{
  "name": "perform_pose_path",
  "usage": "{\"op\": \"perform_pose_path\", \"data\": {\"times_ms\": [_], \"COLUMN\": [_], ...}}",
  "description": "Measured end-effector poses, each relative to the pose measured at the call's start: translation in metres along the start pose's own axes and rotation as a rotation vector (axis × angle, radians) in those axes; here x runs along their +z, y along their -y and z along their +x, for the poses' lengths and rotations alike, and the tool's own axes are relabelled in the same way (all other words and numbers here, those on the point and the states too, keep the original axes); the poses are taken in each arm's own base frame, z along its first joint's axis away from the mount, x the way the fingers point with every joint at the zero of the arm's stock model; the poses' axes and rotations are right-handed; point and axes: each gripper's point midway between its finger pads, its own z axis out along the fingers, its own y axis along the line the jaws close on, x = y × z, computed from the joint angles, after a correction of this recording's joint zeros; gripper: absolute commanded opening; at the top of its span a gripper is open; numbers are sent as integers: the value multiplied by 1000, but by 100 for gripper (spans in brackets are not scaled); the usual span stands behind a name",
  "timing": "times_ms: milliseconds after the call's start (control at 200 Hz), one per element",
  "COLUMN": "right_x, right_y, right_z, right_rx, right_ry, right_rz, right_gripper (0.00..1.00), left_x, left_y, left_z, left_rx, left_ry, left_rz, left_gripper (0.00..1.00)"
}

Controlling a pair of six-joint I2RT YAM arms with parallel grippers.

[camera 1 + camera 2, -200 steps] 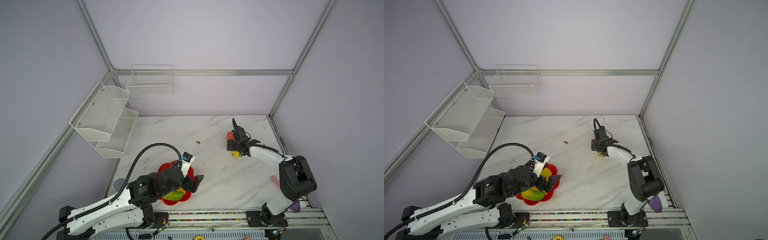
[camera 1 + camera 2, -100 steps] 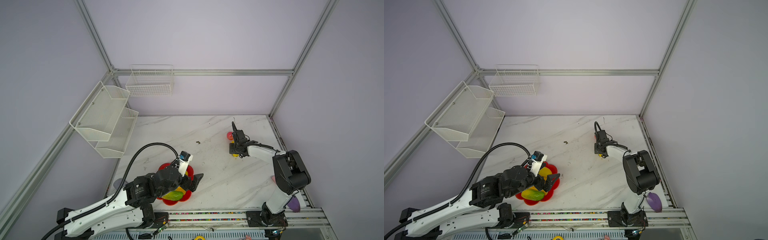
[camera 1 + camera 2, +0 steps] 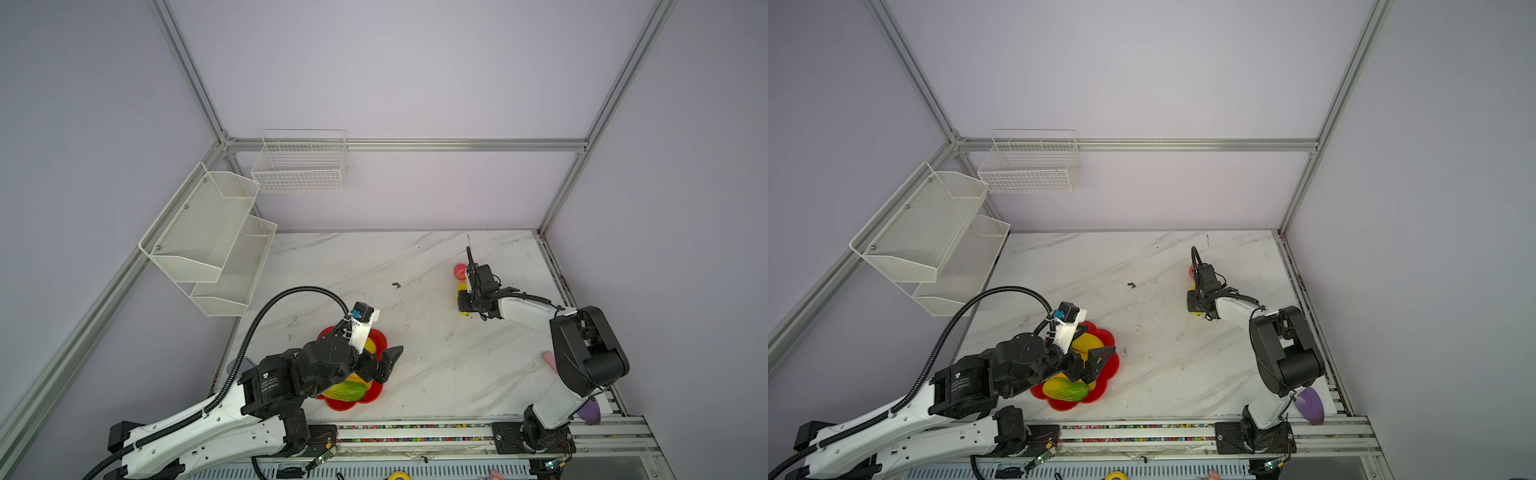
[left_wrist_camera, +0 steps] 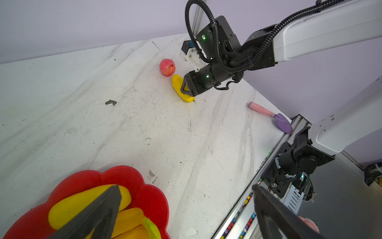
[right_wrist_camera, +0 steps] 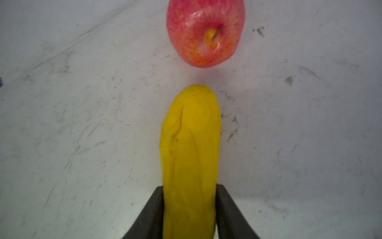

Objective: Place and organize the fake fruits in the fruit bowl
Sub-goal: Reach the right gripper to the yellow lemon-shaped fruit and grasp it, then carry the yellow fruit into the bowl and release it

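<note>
1. We see the right pincer (image 5: 190,187) squeezed shut on the yellow mango (image 5: 190,134). One black finger presses on each long side, close to one end.
2. The mango's long way points straight out from the pincer, toward the apple (image 5: 205,33). The apple sits just past the mango's tip, with a small gap between them.
3. We think the mango rests on the tabletop (image 4: 144,128), in the far right part. It does not look lifted yet.
4. The fruit bowl (image 3: 376,392) is well apart from the mango, off to the left and close to the front edge. So we think the mango must go up, then left and toward the front.
5. The right arm is the nearer one to the mango. It is stretched out low over the tabletop, with its wrist tipped down.
6. The left pincer (image 4: 186,186) hangs just over the bowl's right side. Its fingers are wide apart and hold nothing.
7. In the bowl we see the other yellow mango (image 4: 82,204), the bananas (image 4: 128,217) and the green-yellow mango (image 3: 1065,390).
8. We think the two arms could bump if the left one is over the bowl when the mango comes.
</note>
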Motion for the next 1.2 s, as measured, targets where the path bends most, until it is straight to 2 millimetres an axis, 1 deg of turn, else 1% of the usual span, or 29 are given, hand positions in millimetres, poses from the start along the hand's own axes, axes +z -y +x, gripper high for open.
{"op": "perform_pose_path", "data": {"times_ms": [55, 125, 185, 270, 340, 405, 475, 545, 605, 695, 795, 960, 1085, 1195], "right_x": [-15, -39, -63, -91, -106, -115, -120, -121, -120, -119, -120, -117, -112, -106], "right_y": [-14, -41, -71, -118, -154, -181, -205, -223, -235, -245, -251, -259, -268, -271], "right_z": [-1, -10, -17, -15, -4, 12, 31, 50, 64, 78, 87, 95, 105, 115], "right_rx": [-18, -44, -60, -91, -114, -137, -163, -188, -206, -219, -225, -229, -244, -252], "right_ry": [24, 80, 133, 170, 162, 131, 91, 45, 9, -27, -49, -71, -97, -122], "right_rz": [-42, -116, -207, -351, -460, -536, -594, -627, -642, -658, -669, -673, -673, -665], "right_gripper": [40, 40, 40, 40, 40, 40, 40, 40, 40, 40, 40, 40, 40, 41], "left_x": [-1, -3, -3, -3, -2, -2, -3, -3, -5, -8, -11, -14, -17, -20], "left_y": [-1, -3, -4, -5, -5, -5, -5, -6, -7, -8, -10, -15, -18, -20], "left_z": [-1, -3, -3, -3, -3, -3, -2, -2, -2, -2, -2, 4, 5, 5], "left_rx": [-2, -4, -5, -5, -6, -8, -13, -19, -22, -24, -29, -29, -31, -39], "left_ry": [7, 14, 16, 17, 16, 15, 14, 14, 14, 18, 21, 13, 16, 24], "left_rz": [-4, -9, -14, -19, -22, -22, -22, -23, -25, -24, -28, -43, -46, -48], "left_gripper": [100, 100, 100, 100, 100, 100, 100, 100, 100, 100, 100, 100, 100, 100]}}
